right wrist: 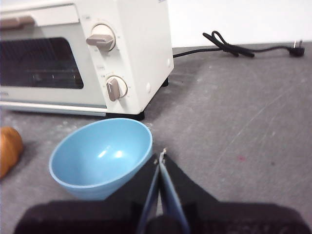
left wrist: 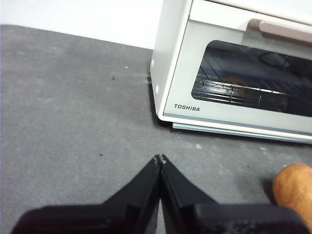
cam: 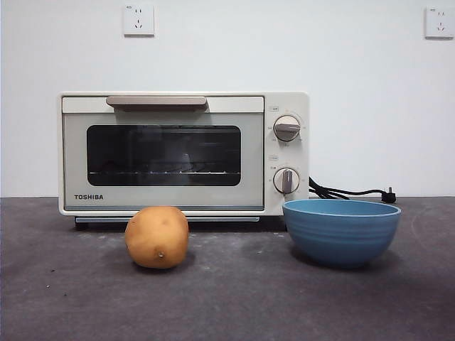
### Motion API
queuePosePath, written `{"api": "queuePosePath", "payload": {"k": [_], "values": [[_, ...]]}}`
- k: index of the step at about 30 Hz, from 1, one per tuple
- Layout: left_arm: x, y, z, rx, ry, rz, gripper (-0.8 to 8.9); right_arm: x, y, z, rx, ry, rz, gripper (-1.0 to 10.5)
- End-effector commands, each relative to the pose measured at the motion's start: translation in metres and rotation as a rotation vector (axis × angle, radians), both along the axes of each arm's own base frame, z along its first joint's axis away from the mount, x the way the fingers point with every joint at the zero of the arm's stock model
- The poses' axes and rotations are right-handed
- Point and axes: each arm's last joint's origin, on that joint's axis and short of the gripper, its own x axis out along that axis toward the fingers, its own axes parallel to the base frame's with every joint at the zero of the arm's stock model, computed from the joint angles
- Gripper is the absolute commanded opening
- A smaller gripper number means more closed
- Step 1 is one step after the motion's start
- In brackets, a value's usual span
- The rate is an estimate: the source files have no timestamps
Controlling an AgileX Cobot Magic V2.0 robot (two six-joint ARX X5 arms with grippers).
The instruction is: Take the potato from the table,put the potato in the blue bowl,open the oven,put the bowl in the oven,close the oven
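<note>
The dark grey mottled table [cam: 234, 298] meets a white wall [cam: 284, 50] with two sockets [cam: 138, 20]. The left gripper [left wrist: 160, 159] and right gripper [right wrist: 161, 155] are both pressed closed, holding nothing.

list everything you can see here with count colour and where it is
potato: 1, golden brown, on the table in front of the oven door, apart from the bowl
blue bowl: 1, blue with lighter rim, empty, upright on the table in front of the oven's knob side
oven: 1, cream white with dark glass window, at the back of the table, door shut
oven handle: 1, beige, along the top of the door
knobs: 2, cream and grey, one above the other beside the door
power cord: 1, black, lying on the table behind the bowl
wall sockets: 2, white, on the wall above
table: 1, dark grey
left gripper: 1, black, jaws shut, above the table near the potato
right gripper: 1, black, jaws shut, beside the bowl
</note>
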Motion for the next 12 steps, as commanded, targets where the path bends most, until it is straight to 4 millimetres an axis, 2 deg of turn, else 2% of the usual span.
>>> {"api": "queuePosePath", "payload": {"k": [1, 7, 12], "values": [[0.000, 0.000, -0.003, -0.048, 0.011, -0.002, -0.04, 0.000, 0.000, -0.004, 0.121, 0.052, -0.018, 0.0], [-0.001, -0.004, 0.001, -0.131, 0.023, -0.111, -0.07, 0.000, 0.000, 0.002, 0.273, 0.089, -0.027, -0.1], [-0.007, -0.005, 0.018, -0.163, 0.035, -0.153, -0.07, -0.003, 0.001, 0.023, 0.302, 0.055, 0.013, -0.1]]}}
